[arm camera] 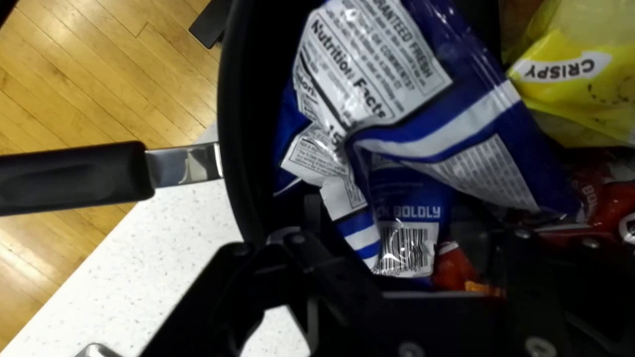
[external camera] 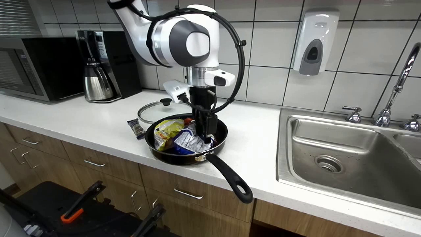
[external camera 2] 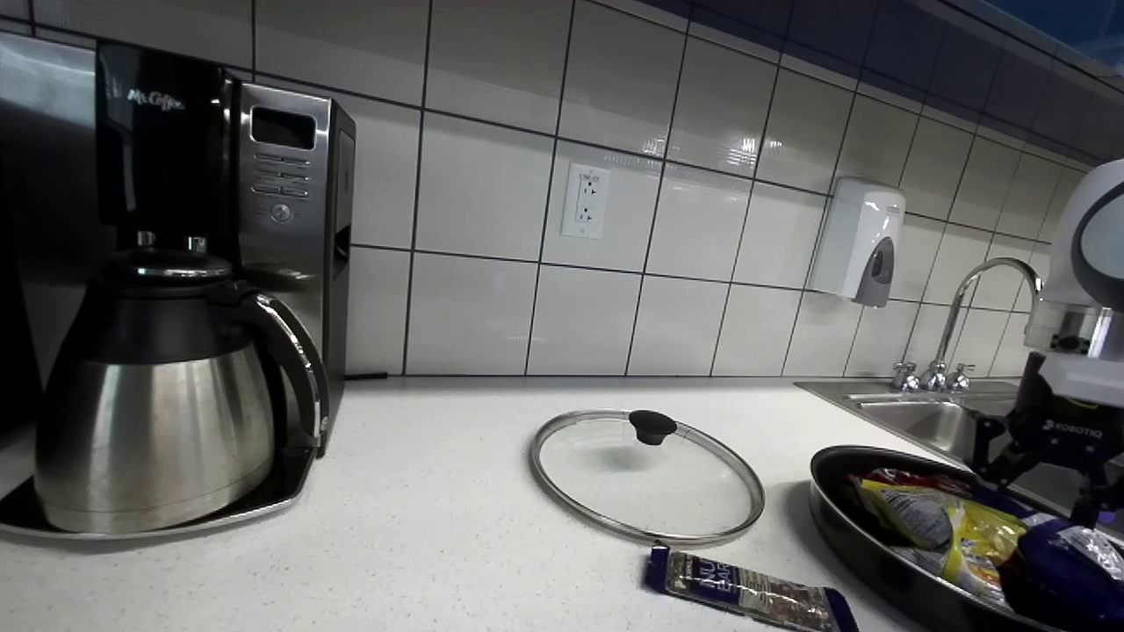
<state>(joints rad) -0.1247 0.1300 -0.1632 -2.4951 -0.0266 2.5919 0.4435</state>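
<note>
My gripper (external camera: 207,136) points down into a black frying pan (external camera: 176,160) on the white counter. Its fingers stand apart in the wrist view (arm camera: 389,223), around the barcode end of a blue and white snack bag (arm camera: 446,124). I cannot tell whether they touch it. The blue bag (external camera: 188,141) lies in the pan's handle-side half. A yellow bag (external camera: 168,129) lies beside it, and it also shows in the wrist view (arm camera: 575,99). A red bag (arm camera: 607,203) is partly hidden under the others. The open gripper also shows in an exterior view (external camera 2: 1041,496).
The pan's black handle (external camera: 232,179) sticks out past the counter's front edge. A glass lid (external camera 2: 645,478) and a nut bar (external camera 2: 746,590) lie beside the pan. A coffee maker (external camera: 115,62) and microwave (external camera: 49,65) stand further along. A steel sink (external camera: 332,141) is on the opposite side.
</note>
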